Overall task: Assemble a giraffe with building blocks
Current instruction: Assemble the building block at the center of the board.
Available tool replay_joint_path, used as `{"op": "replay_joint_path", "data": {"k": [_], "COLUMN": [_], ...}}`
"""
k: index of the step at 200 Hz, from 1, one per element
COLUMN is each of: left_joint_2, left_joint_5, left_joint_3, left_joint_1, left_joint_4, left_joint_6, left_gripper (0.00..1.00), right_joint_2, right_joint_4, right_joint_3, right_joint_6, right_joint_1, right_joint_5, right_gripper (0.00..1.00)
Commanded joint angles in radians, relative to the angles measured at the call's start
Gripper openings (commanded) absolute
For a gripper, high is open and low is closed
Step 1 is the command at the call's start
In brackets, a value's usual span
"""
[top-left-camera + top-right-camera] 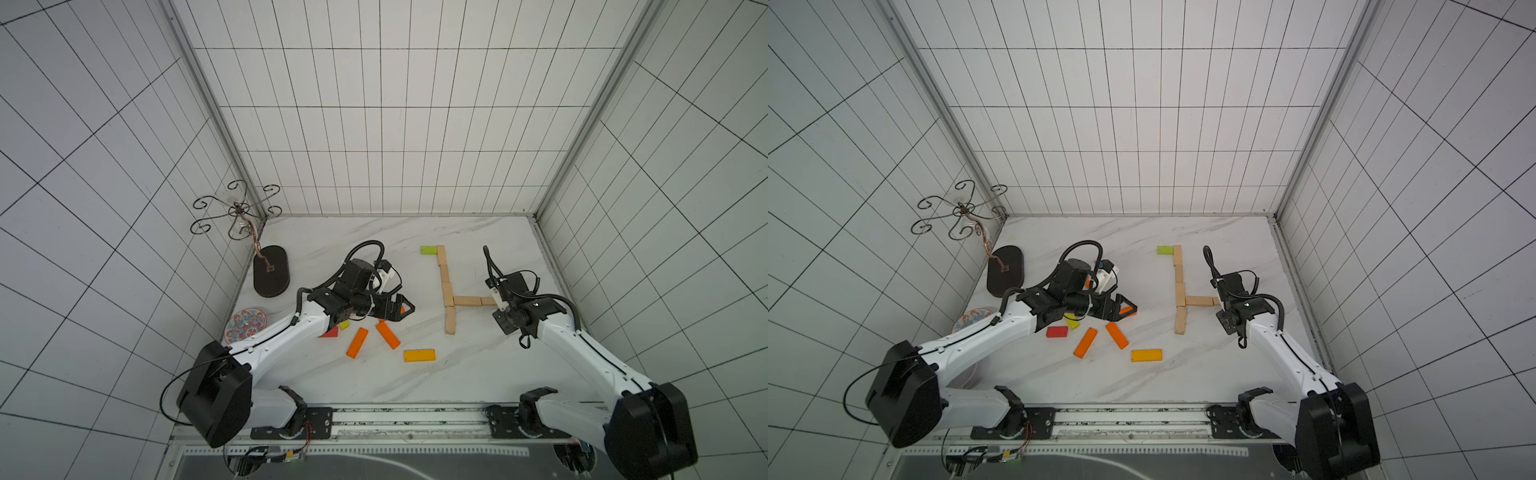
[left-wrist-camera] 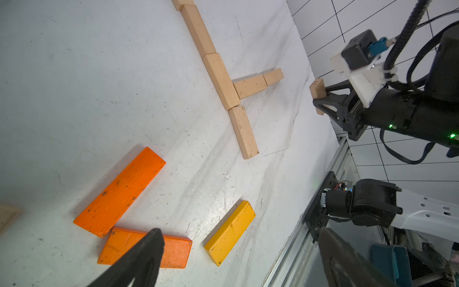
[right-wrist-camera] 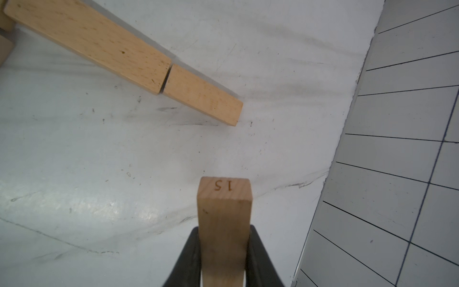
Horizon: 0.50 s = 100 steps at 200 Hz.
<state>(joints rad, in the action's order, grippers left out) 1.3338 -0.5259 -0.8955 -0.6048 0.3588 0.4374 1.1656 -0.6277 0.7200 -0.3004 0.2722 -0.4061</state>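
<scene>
Right gripper [image 3: 224, 229] pinching pale block [image 3: 224, 206] — pale row [image 3: 124, 57] near, left gripper [image 1: 402, 311] spread

The white, marble-veined table [image 1: 478, 365] carries a line of pale wooden bars [image 1: 446, 286] laid flat, end to end, running from far to near. A lime green block [image 1: 428, 249] touches the left side of the line's far end. Two more pale pieces [image 1: 467, 300] branch off to the right. Nearer the front lie two orange bars [image 1: 357, 343], a yellow bar [image 1: 419, 355], a red block [image 1: 1057, 331] and a small yellow-green piece [image 1: 1072, 323]. At the left stand a dark oval base [image 1: 271, 271] and a patterned plate [image 1: 246, 324].
</scene>
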Motion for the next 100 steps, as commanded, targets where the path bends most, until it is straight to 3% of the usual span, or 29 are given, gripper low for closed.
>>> {"op": "replay_joint_path", "data": {"k": [1, 38, 100], "left_joint_2": [-0.014, -0.042, -0.048], "left_joint_5": [-0.040, -0.043, -0.048], "left_joint_3": [0.009, 0.028, 0.049], "left_joint_1": [0.013, 0.013, 0.010], "left_joint_4": [-0.062, -0.075, -0.099], "left_joint_6": [0.009, 0.004, 0.013], "left_gripper": [0.97, 0.97, 0.97], "right_joint_2": [0.086, 0.208, 0.243], "right_joint_4": [0.007, -0.025, -0.051], "right_joint_3": [-0.012, 0.052, 0.059], "right_joint_6": [-0.016, 0.004, -0.002], "right_joint_1": [-0.013, -0.020, -0.032], "right_joint_5": [0.027, 0.029, 0.061], "right_gripper": [0.00, 0.00, 0.00]}}
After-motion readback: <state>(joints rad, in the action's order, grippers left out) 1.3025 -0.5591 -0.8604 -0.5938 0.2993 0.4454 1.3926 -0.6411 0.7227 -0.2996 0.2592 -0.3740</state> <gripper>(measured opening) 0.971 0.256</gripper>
